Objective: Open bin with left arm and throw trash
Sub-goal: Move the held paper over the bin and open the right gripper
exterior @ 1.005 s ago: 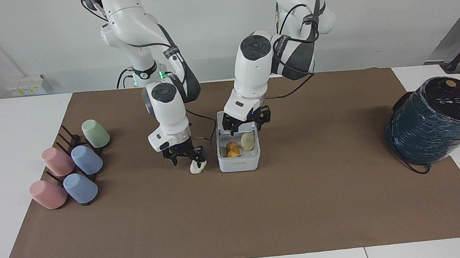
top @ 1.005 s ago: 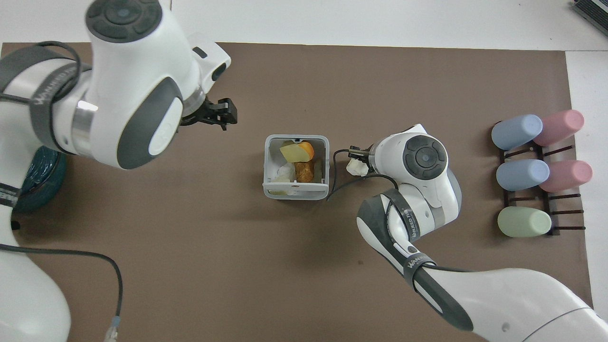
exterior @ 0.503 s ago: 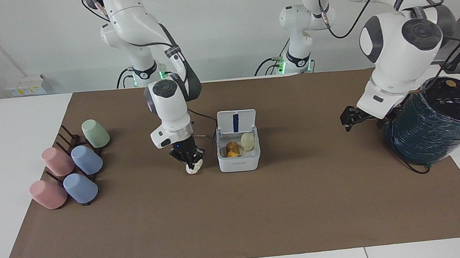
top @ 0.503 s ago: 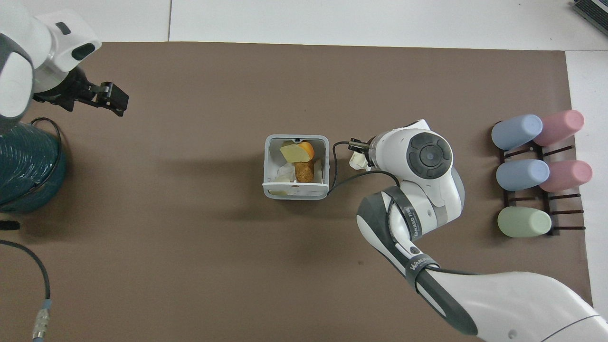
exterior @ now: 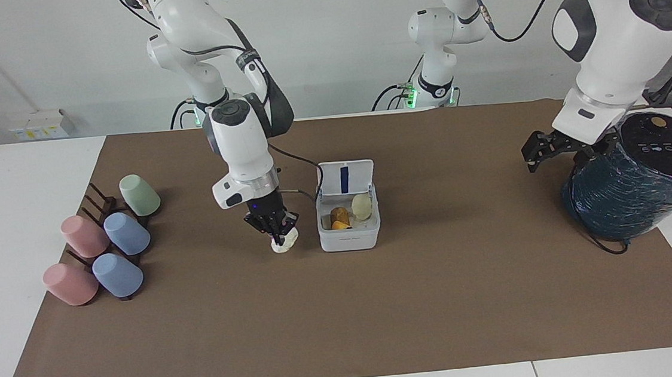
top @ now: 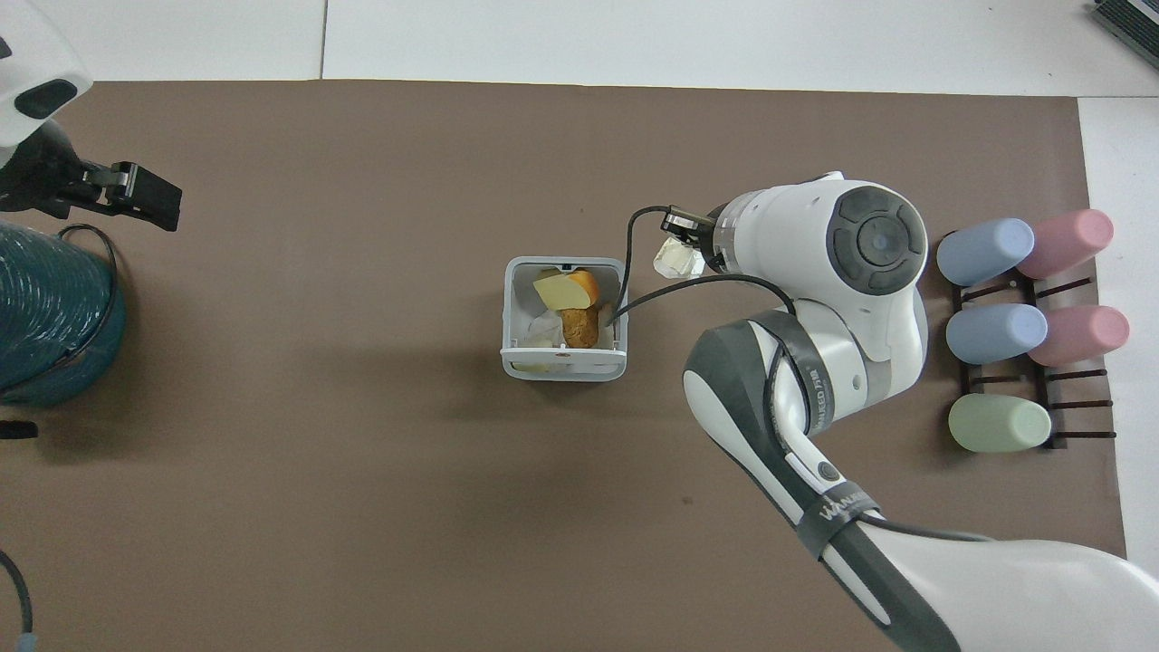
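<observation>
The bin (exterior: 348, 223) stands mid-bench, lid raised, with trash inside. Just beside it, a white wad (exterior: 284, 243) is clenched in the right hand (exterior: 276, 232). The left hand (exterior: 549, 149) is held released beside the wrapped cylinder (exterior: 635, 183).

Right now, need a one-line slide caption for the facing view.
Right gripper shut on the white wad beside the open bin; left gripper open, waiting beside the teal cylinder.

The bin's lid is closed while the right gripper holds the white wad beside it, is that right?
Not quite. The facing view shows the bin with its lid standing open and trash inside. The rest holds: the right gripper is shut on the white wad beside the bin.
</observation>
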